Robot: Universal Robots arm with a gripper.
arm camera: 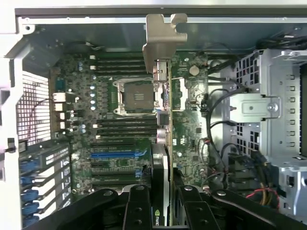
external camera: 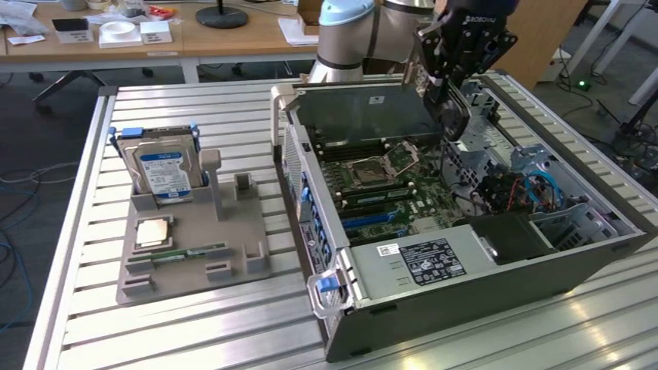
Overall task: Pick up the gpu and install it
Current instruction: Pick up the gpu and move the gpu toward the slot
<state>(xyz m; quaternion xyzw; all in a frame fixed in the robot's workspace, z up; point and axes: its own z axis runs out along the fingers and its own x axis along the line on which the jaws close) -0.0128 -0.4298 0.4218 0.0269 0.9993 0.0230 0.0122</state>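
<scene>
Slatted metal desk (external camera: 185, 324) carries an open computer case (external camera: 483, 301). Above the case, the tool (external camera: 449, 86) pinches the gpu (external camera: 454, 117) between its fingers, edge-on over the motherboard (arm camera: 120, 143). A hard drive (external camera: 165, 173) stands in a gray holder (external camera: 196, 266) beside the case.

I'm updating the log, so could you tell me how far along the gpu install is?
Done: the gpu is picked up. In hand: the gripper clamps it edge-on over the open case. Left: it is not yet seated on the motherboard.
</scene>
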